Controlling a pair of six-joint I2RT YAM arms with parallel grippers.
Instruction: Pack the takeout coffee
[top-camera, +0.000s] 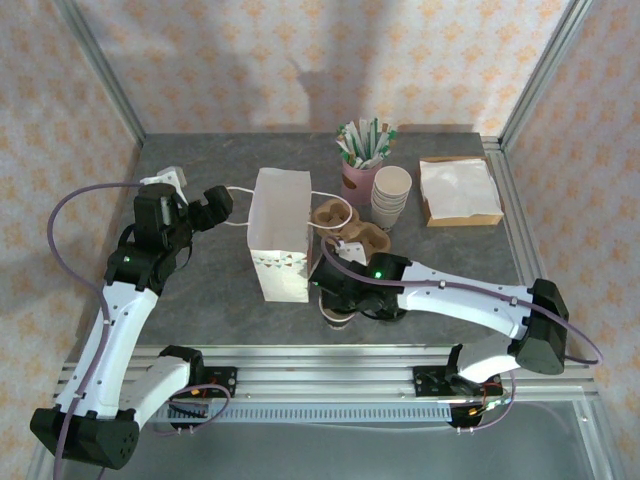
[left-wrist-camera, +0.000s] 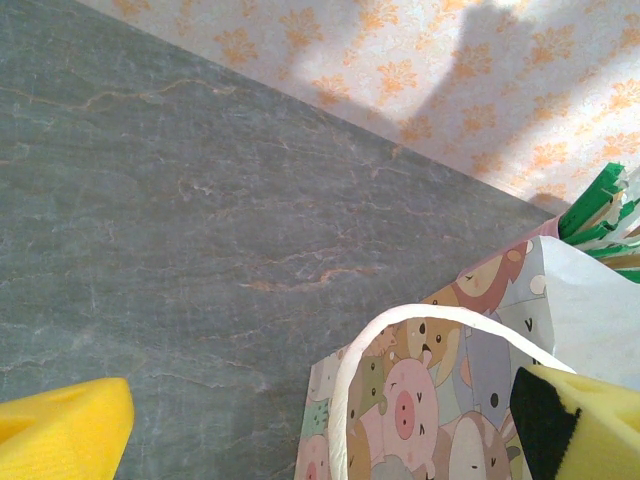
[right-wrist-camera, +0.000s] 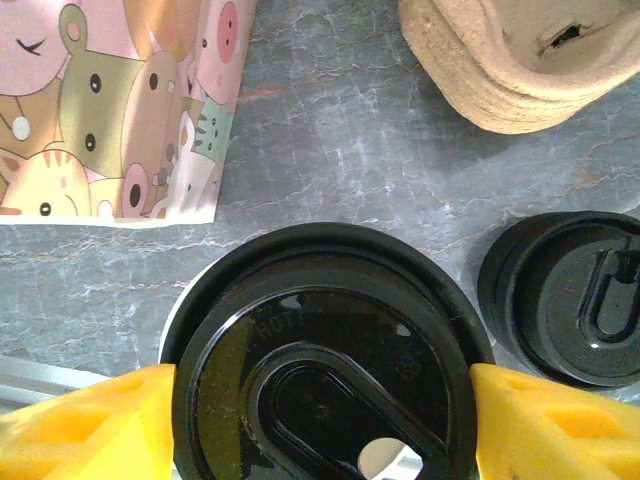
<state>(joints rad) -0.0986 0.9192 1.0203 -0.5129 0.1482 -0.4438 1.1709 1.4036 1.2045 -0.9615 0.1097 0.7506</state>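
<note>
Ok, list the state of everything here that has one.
takeout coffee: upright, lid not on yet, held just above it.
right fingers: closed against both sides of the coffee's lid.
left fingers: wide open, holding nothing.
paper bag: standing upright, top open.
spare lid: lying flat on the table beside the coffee.
cup stack: nested upright, lidless.

Takeout coffee (right-wrist-camera: 320, 380) — cartoon-animal bag (right-wrist-camera: 110, 100).
</note>
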